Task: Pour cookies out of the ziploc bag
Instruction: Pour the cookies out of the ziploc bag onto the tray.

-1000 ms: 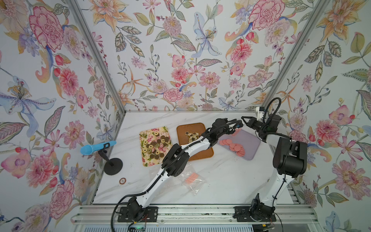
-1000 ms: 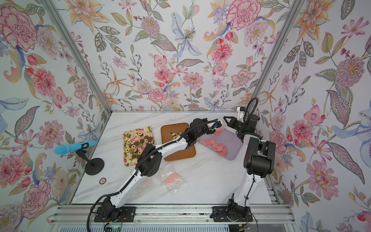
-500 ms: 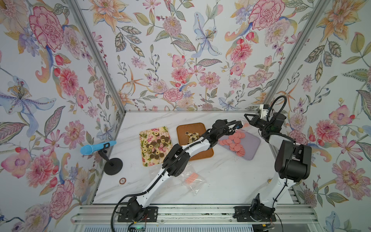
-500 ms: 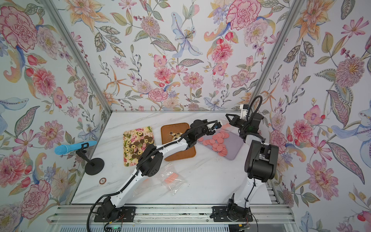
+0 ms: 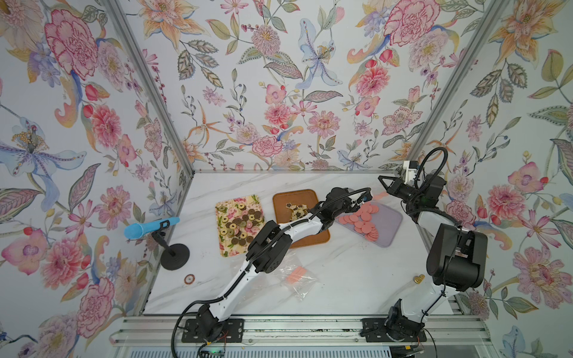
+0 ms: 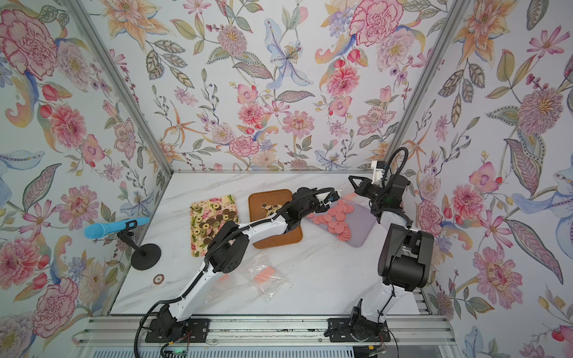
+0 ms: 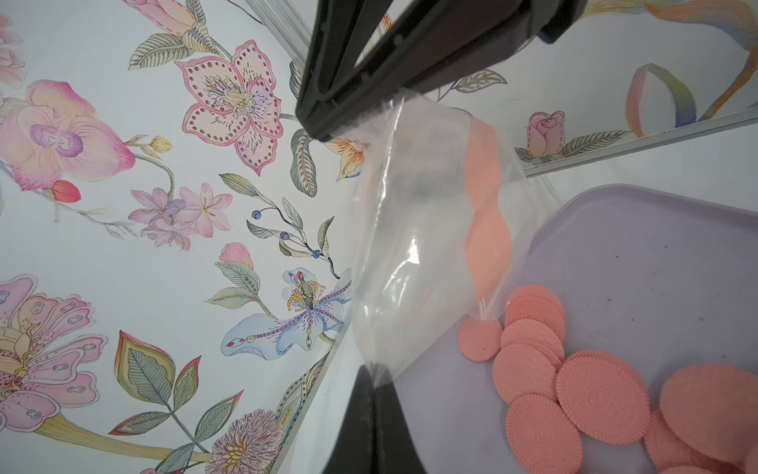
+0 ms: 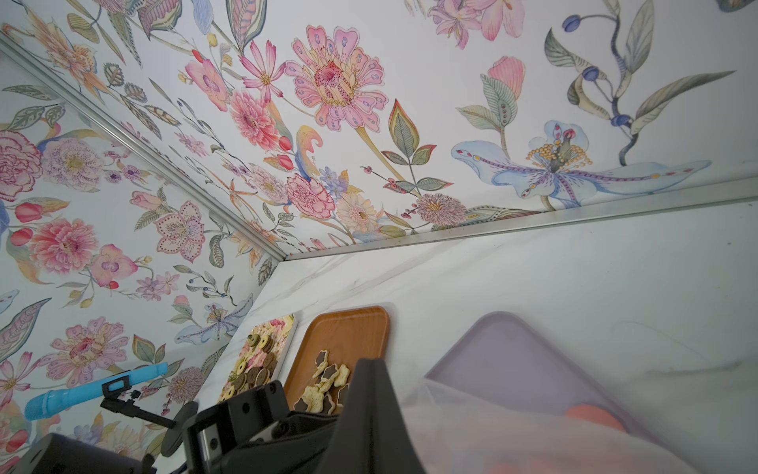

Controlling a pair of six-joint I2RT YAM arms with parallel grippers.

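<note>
Both sets of jaws are pressed together on the clear zip bag (image 7: 410, 230). The left jaws pinch one corner of the film and the right jaws pinch the opposite edge, so the bag hangs stretched between them. It's over the back corner of the lilac tray (image 5: 387, 223), at the right rear of the desk (image 5: 341, 279).

Most pink cookies (image 7: 594, 394) are already out, piled on the tray. A few pink ones (image 7: 486, 205) sit inside the bag, stacked along one side. I'd say the pour is approx. 3/4 done. I can't tell which way the bag mouth faces from here.

Risks as I see them:
- The film is thin and slick, and each grip is just a small pinch. A hard shake could pull it free, dropping bag and cookies together.
- The bag hangs near the tray rim, not mid-tray. Anything sliding out at an angle prob. lands on the desk or rolls toward the wall.
- The last cookies look wedged in a fold. If I spread the arms to free them, the film may tear or slip out.
- A low bag corner is just above the pile and could drag cookies off the edge.
</note>
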